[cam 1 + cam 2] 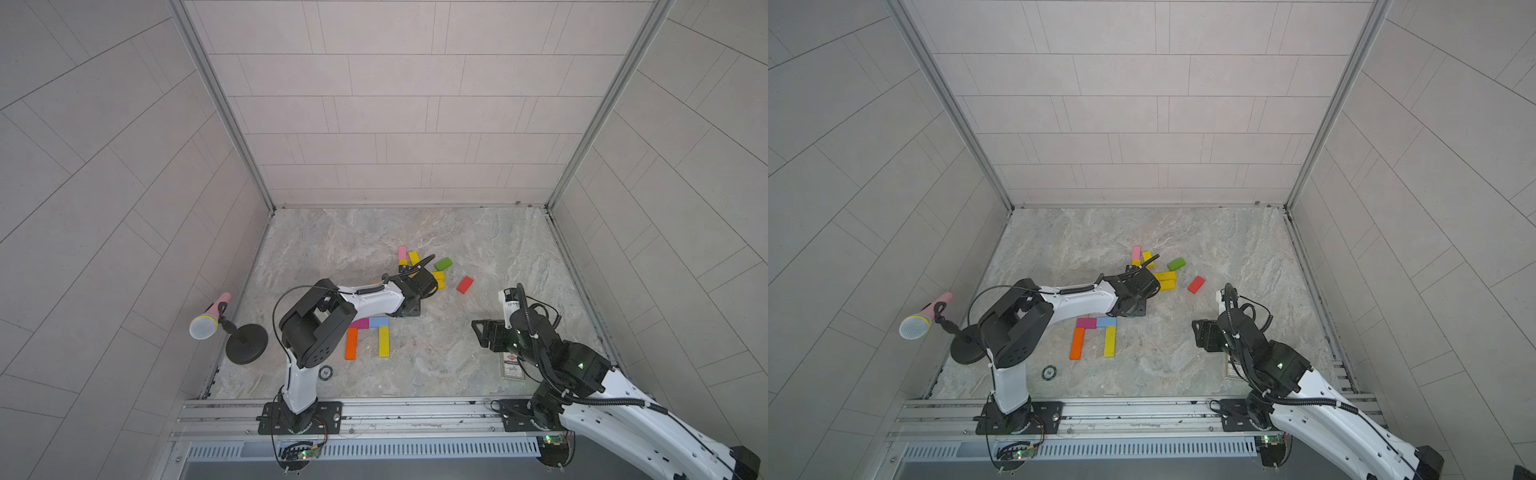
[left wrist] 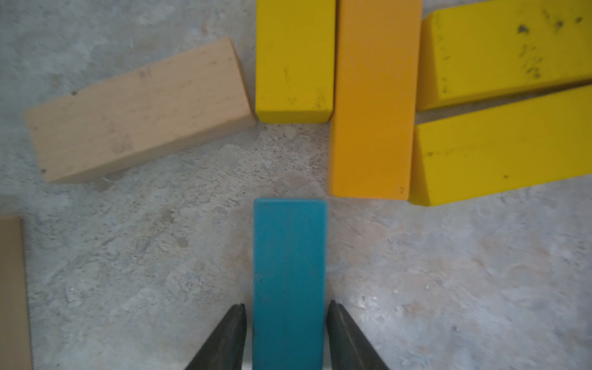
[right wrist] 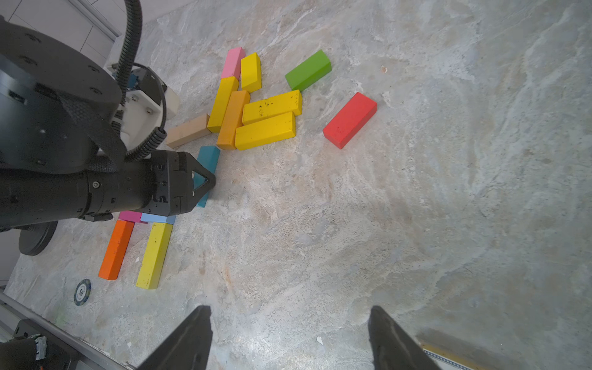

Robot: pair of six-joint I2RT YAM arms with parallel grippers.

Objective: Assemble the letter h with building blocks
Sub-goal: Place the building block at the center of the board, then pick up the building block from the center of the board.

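Note:
A teal block (image 2: 290,272) lies on the table between the fingers of my left gripper (image 2: 286,306). A thin gap shows on each side, so the jaws are open around it. The right wrist view shows the same teal block (image 3: 207,160) beside a pile of yellow blocks (image 3: 266,131). Just in front of it, an orange block (image 1: 351,343) and a yellow block (image 1: 383,341) lie parallel, topped by a magenta block (image 1: 360,323) and a light blue block (image 1: 378,321). My right gripper (image 3: 290,309) hovers open and empty over bare table to the right.
A green block (image 1: 443,263) and a red block (image 1: 465,284) lie apart, right of the pile. A plain wood block (image 2: 137,112) sits beside it. A microphone on a stand (image 1: 208,322) is at the left wall, a poker chip (image 1: 326,372) near the front, and a printed box (image 1: 512,365) under my right arm.

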